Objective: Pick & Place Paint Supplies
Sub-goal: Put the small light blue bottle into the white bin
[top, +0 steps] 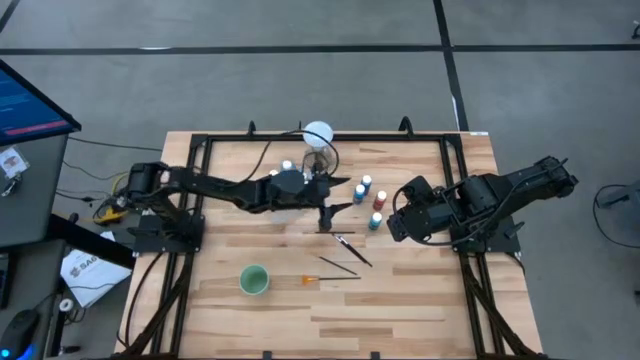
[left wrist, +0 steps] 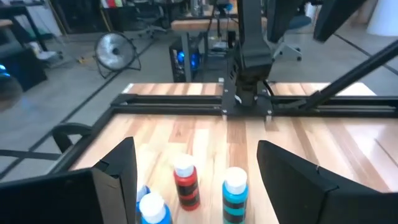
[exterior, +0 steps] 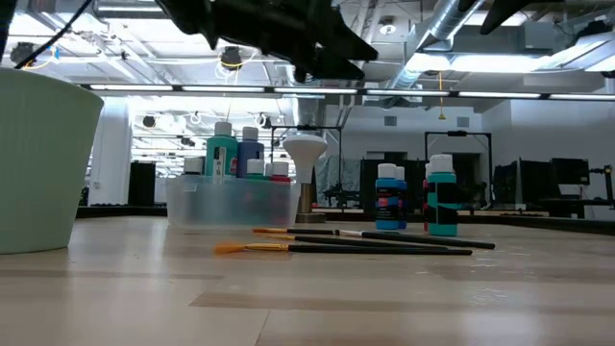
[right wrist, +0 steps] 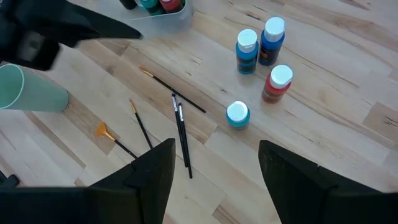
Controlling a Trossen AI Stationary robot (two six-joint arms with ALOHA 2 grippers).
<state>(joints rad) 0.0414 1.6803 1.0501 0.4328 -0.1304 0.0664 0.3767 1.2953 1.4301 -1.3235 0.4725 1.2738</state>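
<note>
Several white-capped paint bottles stand upright on the table right of centre: blue (right wrist: 247,51), dark blue (right wrist: 272,41), red (right wrist: 277,84) and teal (right wrist: 237,116). Thin dark brushes (right wrist: 181,134) lie flat nearer the front, one orange-tipped (right wrist: 102,131). More bottles stand in a clear tub (exterior: 231,199). My left gripper (left wrist: 196,158) hangs open above the table, pointing nearly level at the red bottle (left wrist: 186,184) and a teal one (left wrist: 235,190). My right gripper (right wrist: 214,158) hovers open high above the brushes and bottles.
A pale green cup (top: 254,279) stands near the front left of the brushes. A white globe on a metal stand (top: 318,135) sits at the far edge behind the tub (top: 290,190). A black frame (top: 200,140) borders the wooden table.
</note>
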